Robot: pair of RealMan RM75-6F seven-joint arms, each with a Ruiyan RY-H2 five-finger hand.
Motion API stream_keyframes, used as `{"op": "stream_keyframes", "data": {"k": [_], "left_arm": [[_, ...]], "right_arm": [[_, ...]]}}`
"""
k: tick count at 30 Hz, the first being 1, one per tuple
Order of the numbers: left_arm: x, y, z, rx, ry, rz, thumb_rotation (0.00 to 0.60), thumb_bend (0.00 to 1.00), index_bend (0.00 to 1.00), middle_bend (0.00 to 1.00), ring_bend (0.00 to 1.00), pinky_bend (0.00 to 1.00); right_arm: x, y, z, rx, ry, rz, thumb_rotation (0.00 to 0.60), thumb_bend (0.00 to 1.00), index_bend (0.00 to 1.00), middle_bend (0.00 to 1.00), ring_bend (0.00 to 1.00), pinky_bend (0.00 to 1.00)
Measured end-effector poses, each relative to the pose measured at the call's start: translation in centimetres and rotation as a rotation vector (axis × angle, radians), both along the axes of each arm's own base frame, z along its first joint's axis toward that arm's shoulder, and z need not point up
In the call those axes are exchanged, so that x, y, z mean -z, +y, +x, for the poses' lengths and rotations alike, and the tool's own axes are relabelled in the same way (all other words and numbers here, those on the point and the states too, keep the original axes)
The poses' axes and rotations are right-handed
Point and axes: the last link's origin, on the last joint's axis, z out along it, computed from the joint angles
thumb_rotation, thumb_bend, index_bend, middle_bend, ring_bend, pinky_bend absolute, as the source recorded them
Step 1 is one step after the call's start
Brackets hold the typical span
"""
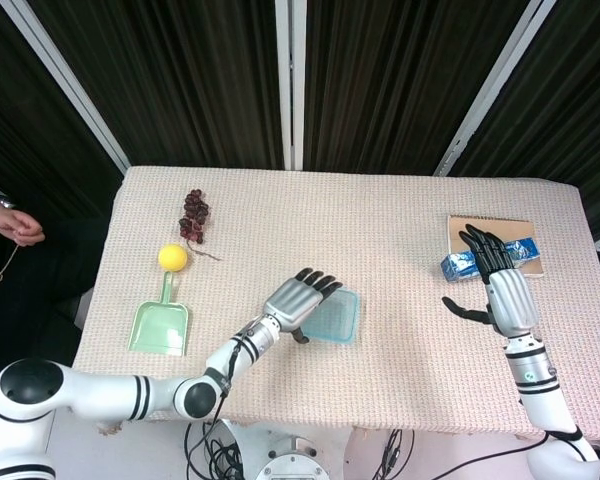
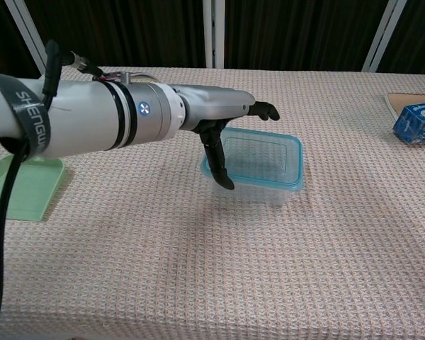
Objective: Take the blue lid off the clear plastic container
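I have the left hand [image 2: 223, 117] reaching over the far-left corner of the container [image 2: 255, 168], which sits in the middle of the table [image 1: 380, 230] with its blue lid [image 2: 257, 156] on. The fingers [image 2: 263, 110] are stretched out nearly flat above the lid, and the thumb [image 2: 217, 159] points down along the container's left wall, its tip at the rim or side. I cannot tell whether the thumb actually presses the plastic; nothing is clasped, and the fingers are spread rather than curled.

My right hand [image 1: 502, 285] is well apart from the container, off toward the table's right edge. Its fingers are extended and apart, thumb [image 1: 458, 309] sticking out, holding nothing. Just beyond its fingertips lie a blue box [image 1: 480, 258] and a brown board [image 1: 490, 226].

Off to the left of the left hand sit a green scoop [image 1: 160, 323], a yellow ball [image 1: 172, 257] and grapes [image 1: 194, 217].
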Motion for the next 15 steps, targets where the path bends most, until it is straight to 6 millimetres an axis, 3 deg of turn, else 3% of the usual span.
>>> {"op": "stream_keyframes", "data": {"k": [15], "left_arm": [[-0.38,0.88,0.44,-0.098,0.091,-0.061,0.6,0.03,0.0,0.0,0.0,0.02]], "right_arm": [[0.17,0.65,-0.71,0.015,0.021,0.019,0.6,0.07,0.0,0.0,0.0,0.0]]}}
